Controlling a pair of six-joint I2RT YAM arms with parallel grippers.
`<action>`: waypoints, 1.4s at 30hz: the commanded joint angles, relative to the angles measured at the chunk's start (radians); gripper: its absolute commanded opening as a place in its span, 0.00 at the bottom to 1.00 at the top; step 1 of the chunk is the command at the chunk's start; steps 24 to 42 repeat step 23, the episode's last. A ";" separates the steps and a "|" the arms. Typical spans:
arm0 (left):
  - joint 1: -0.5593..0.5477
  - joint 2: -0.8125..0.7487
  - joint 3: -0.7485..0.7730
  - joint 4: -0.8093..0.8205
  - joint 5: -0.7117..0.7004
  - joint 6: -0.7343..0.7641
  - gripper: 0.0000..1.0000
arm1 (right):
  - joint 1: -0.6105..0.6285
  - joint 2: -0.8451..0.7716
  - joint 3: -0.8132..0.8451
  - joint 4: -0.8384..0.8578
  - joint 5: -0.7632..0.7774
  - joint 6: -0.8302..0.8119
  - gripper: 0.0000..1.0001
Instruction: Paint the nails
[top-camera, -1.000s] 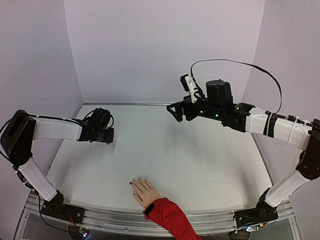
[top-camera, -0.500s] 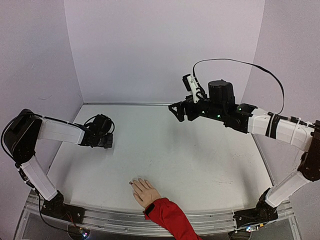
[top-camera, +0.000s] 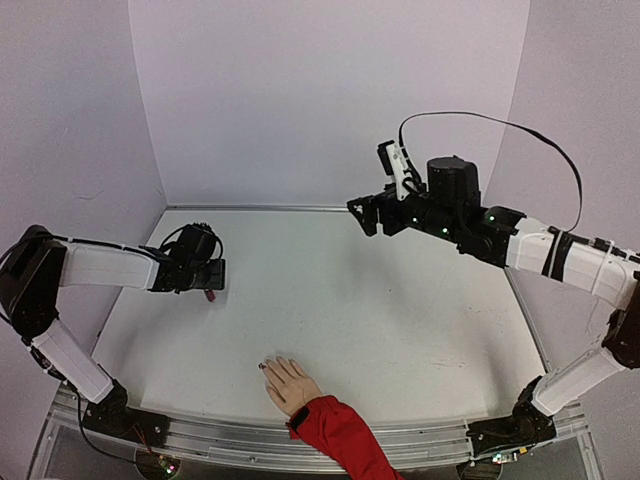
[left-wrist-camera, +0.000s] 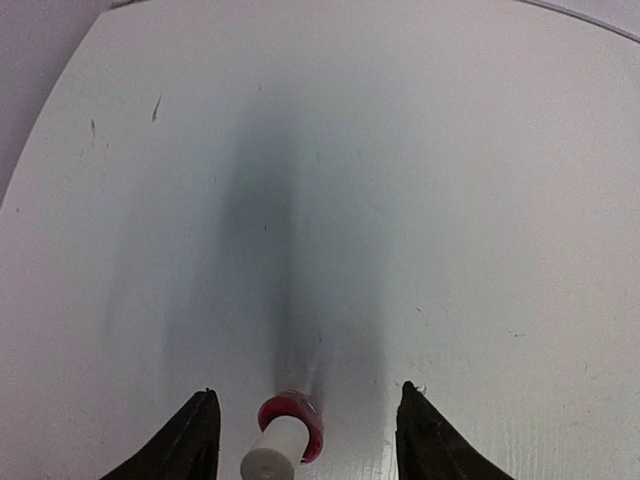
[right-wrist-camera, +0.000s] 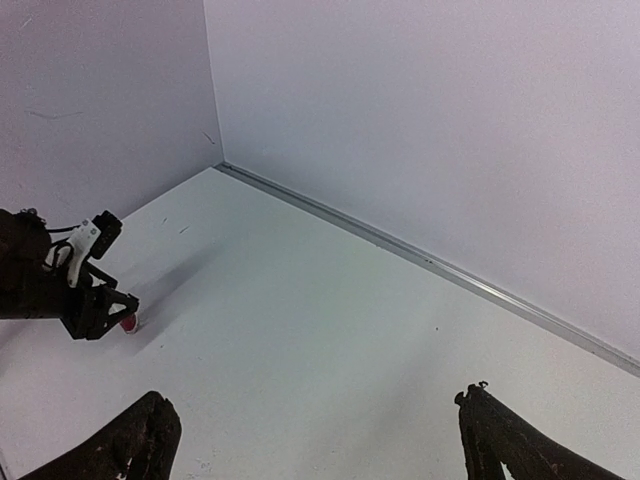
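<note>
White table (top-camera: 400, 330): left gripper (left-wrist-camera: 305, 398) wide astride polish bottle (left-wrist-camera: 292, 420); right gripper (right-wrist-camera: 315, 400) wide, aloft; mannequin hand (top-camera: 291, 381) apart.

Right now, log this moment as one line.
left gripper: open, straddling polish bottle, not touching | right gripper: open, empty, raised | mannequin hand: near edge, untouched

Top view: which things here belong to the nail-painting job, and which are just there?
Part of the job:
mannequin hand, its nails too small to judge
polish bottle, between the fingers of the open left gripper

Just there:
table
walls
</note>
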 joint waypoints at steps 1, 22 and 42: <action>0.001 -0.152 0.027 -0.020 -0.002 0.010 0.68 | -0.005 -0.078 0.026 -0.008 0.142 -0.007 0.98; 0.001 -0.568 0.476 -0.313 0.010 0.228 0.99 | -0.005 -0.381 0.098 -0.172 0.620 -0.129 0.98; 0.001 -0.574 0.479 -0.312 0.008 0.230 0.99 | -0.006 -0.385 0.096 -0.170 0.643 -0.118 0.98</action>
